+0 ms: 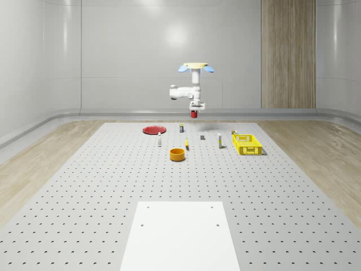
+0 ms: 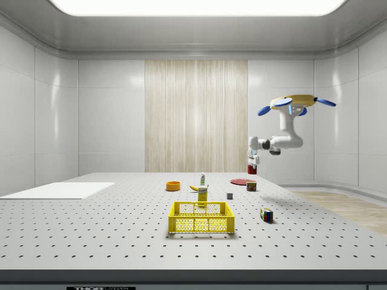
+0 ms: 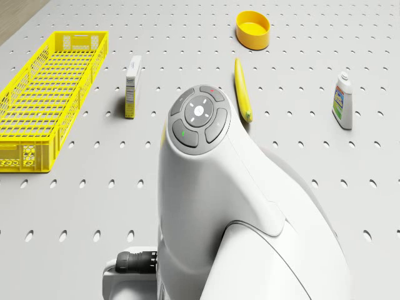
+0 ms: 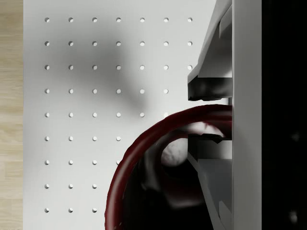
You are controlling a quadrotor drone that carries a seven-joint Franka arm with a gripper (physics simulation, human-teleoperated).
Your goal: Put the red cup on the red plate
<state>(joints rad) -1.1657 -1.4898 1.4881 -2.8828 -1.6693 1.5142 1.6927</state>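
Whole-scene view: drone point(image 1: 195, 67) hovers above table point(image 1: 84, 186), gripper point(image 1: 194, 110) clamps red cup point(image 1: 194, 114) aloft; red plate point(image 1: 153, 130) below, aside — placing remains.

The red cup point(image 1: 194, 114) hangs upright in the air, its rim pinched between the fingers point(image 4: 211, 88), high above the worktop point(image 1: 101, 186). The red plate point(image 1: 153, 130) lies flat on the worktop, below the cup and toward the whole-scene view's left.
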